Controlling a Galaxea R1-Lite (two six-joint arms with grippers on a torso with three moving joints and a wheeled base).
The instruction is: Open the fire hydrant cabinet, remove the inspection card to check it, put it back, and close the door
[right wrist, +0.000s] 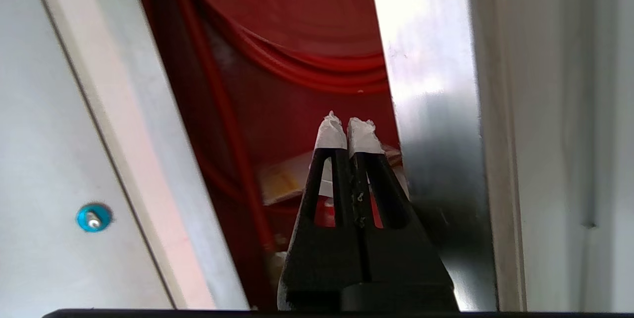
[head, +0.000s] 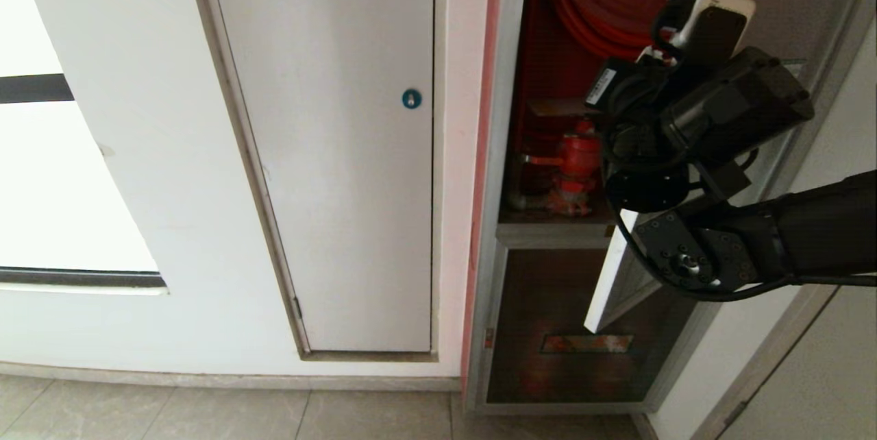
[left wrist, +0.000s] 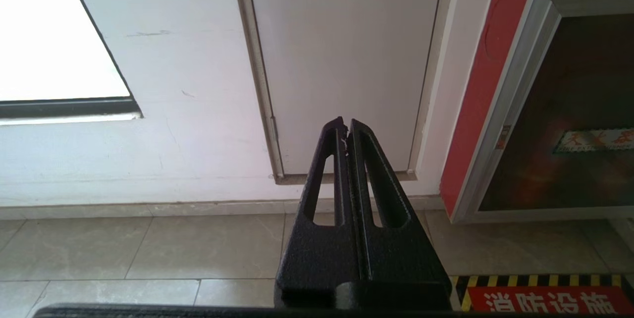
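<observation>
Wall cabinet (head: pixel 548 152) open; card (right wrist: pixel 282 179) visible right-wrist and head.

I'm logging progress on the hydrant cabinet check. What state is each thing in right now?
fire hydrant cabinet: open, red inside showing.
door: swung partly open.
inspection card: inside the cabinet, above the red valve, not held.
right gripper: shut, empty, at the cabinet opening.
left gripper: shut, empty, held well above the floor.
white panel: closed.
lower glass panel: closed.
</observation>
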